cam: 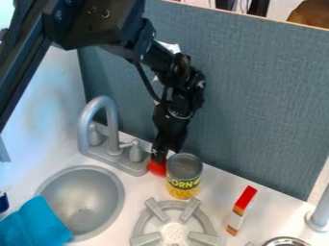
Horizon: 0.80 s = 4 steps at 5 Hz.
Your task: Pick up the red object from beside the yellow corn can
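From the upper left the black arm hangs down in front of the grey back panel, with its gripper [163, 154] low over the counter between the faucet and a can. Directly below the gripper, at its tips, is a red object [157, 167], partly hidden behind the can. The can [184, 177], with a corn label, stands upright just right of the gripper. Whether the fingers are apart or closed on the red object cannot be made out.
Left of the gripper are a grey faucet [111, 127] and a round sink [85, 199] with a blue cloth [37, 223] at its edge. A stove burner [173, 229] lies in front of the can. To the right is a small red, white and orange box [240, 211].
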{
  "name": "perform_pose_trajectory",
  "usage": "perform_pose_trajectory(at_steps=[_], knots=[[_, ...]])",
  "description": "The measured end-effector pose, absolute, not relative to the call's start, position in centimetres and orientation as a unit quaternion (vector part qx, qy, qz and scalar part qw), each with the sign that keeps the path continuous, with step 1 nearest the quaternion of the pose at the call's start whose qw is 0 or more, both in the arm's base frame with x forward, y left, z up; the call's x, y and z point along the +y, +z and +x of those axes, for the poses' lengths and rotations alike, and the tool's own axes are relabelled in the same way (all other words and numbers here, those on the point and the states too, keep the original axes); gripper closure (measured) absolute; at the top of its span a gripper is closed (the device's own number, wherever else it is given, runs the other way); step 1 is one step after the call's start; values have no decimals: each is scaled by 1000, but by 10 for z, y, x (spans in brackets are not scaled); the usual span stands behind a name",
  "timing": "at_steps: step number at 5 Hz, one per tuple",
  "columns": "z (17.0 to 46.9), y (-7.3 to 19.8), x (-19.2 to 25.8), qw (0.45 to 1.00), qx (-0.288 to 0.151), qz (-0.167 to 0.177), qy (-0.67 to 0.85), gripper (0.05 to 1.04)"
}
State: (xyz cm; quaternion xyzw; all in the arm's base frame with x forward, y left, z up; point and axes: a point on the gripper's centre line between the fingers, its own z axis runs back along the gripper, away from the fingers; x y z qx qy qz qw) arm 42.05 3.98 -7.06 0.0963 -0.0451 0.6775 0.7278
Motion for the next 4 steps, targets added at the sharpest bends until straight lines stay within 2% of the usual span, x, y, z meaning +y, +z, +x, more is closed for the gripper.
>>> perform_pose_trajectory(at_steps=[3, 4], knots=[[414, -91, 52, 691, -2, 118, 713, 82], [414, -95, 52, 679, 2, 116, 725, 181]])
